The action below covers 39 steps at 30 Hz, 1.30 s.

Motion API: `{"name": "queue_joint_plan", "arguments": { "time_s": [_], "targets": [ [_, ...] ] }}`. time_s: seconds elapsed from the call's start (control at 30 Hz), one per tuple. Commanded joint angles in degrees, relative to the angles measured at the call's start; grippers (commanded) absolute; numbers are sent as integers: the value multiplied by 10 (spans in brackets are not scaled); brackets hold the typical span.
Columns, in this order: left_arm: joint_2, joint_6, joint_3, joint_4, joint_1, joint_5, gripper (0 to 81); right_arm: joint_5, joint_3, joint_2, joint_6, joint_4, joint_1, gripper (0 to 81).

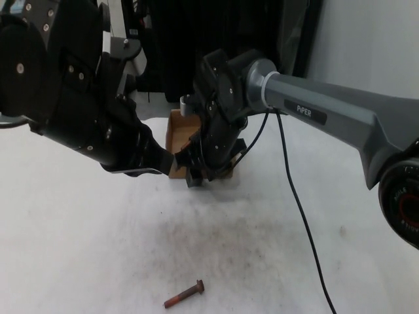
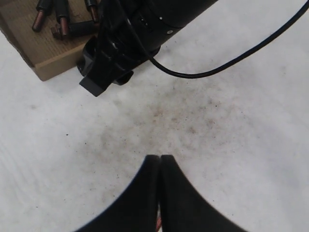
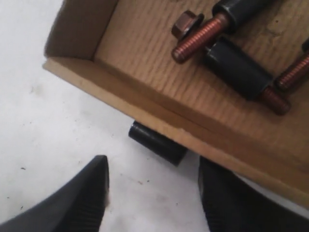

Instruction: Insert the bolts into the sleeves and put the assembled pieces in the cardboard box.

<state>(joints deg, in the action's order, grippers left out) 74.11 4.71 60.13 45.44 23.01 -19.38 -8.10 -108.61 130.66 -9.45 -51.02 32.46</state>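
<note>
A black sleeve (image 3: 157,142) lies on the white bench against the outside wall of the cardboard box (image 3: 159,113). My right gripper (image 3: 152,193) hovers open just above it, one finger on either side, nothing held. Inside the box lie several copper bolts pushed into black sleeves (image 3: 236,67). One loose copper bolt (image 1: 184,296) rests on the bench near the front edge. My left gripper (image 2: 160,162) is shut and holds nothing, hanging over bare bench a short way in front of the box (image 2: 43,48). In the high view both grippers meet beside the box (image 1: 175,127).
A black cable (image 1: 298,203) from the right arm trails across the bench toward the front right. A small pale cylinder (image 1: 185,101) is part of the right arm's wrist. Open white bench stretches at the left and front.
</note>
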Motion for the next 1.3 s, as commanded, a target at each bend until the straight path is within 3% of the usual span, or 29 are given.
{"name": "queue_joint_plan", "arguments": {
  "time_s": [0.0, 0.2, 0.87, 1.03, 1.13, 1.2, 1.27],
  "targets": [
    [0, -5, 7, 2, -2, -5, 0, 13, -4, -4, 0, 17, -5, 549],
    [0, -9, 7, 2, -2, -9, 0, 13, -4, -4, -45, 38, -5, 549],
    [0, -9, 7, 2, -2, -9, 0, 9, -3, 15, -62, 33, 3, 549],
    [0, -9, 7, 2, -2, -9, 0, 2, -3, 29, -65, 31, 16, 515],
    [0, -9, 7, 2, -2, -9, 0, 5, -3, 32, -65, 30, 25, 417],
    [0, -9, 7, 2, -2, -9, 0, 5, -3, 32, -63, 24, 30, 255],
    [0, -9, 7, 2, -2, -9, 0, 5, -4, 32, -54, 8, 30, 13]
  ]
}}
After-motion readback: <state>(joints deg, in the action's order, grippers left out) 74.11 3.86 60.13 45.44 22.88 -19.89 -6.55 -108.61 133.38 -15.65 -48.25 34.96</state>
